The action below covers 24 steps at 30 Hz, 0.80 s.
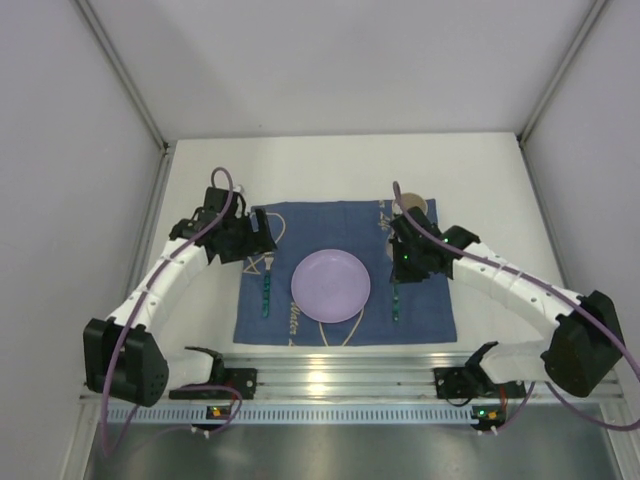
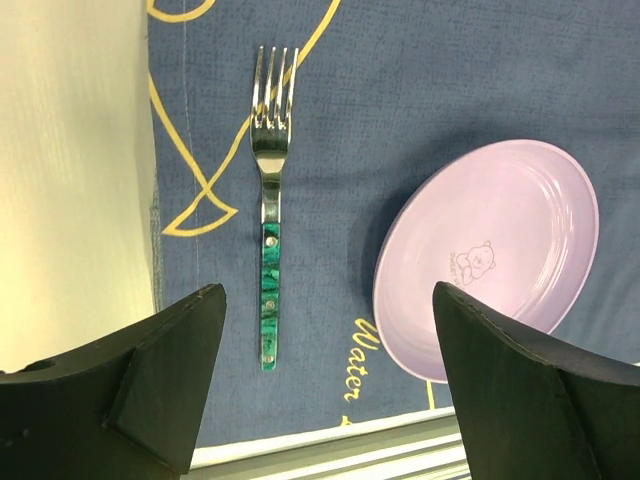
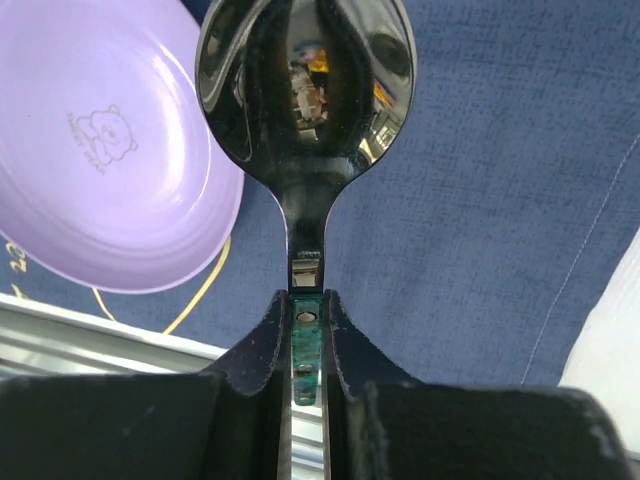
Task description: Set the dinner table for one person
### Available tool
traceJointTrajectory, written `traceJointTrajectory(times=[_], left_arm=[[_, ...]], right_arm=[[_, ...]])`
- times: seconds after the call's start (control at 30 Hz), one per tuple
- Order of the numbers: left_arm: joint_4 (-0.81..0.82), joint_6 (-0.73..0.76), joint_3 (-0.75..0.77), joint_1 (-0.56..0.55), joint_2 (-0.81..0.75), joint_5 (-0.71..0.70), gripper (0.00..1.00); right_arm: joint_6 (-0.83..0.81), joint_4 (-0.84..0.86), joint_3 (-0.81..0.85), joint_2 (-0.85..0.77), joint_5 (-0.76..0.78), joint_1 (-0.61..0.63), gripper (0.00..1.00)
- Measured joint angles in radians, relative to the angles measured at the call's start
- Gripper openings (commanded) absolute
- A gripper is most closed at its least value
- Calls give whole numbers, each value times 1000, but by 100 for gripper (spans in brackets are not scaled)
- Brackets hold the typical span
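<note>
Our right gripper (image 3: 310,325) is pinched narrow on the green handle of the spoon (image 3: 305,100), jaws closed on it just below the neck, with the bowl pointing away from the wrist. We judge the spoon light, stiff and slick where it is polished, so the riveted handle is the sound place to hold it. We cannot tell whether it already rests on the cloth. Our left gripper (image 2: 327,300) hangs spread wide and holds nothing, above the fork (image 2: 270,210), which lies flat with its tines pointing away. Between the two sits the lilac plate (image 1: 331,286), with the fork at its 9 o'clock and the spoon at its 3 o'clock. The plate is empty apart from a small printed bear. At its 1 o'clock, by the far corner of the blue placemat (image 1: 300,225), a small round tan cup (image 1: 415,204) is half hidden by the arm, and we cannot see inside it. The placemat is soft and could wrinkle or slide if dragged. Beneath everything lies the dinner table (image 1: 340,165), bare at 12 o'clock and along both sides. We judge it rigid, flat and matte, nothing to grasp, only a firm surface to set things down on.
</note>
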Motion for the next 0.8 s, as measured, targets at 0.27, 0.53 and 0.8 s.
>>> traceJointTrajectory(times=[0.27,0.53,0.8], left_arm=[[-85,-16,-2,0,-84,-30,89],[-146,-16,-2,0,-137,-61,89],[-154,-28,-2,0,-129,-68,88]], right_arm=[[28,164,-6,197,10,0,0],[58,190,-6,307,41,0,32],[38,189,-2,303,65,0,57]])
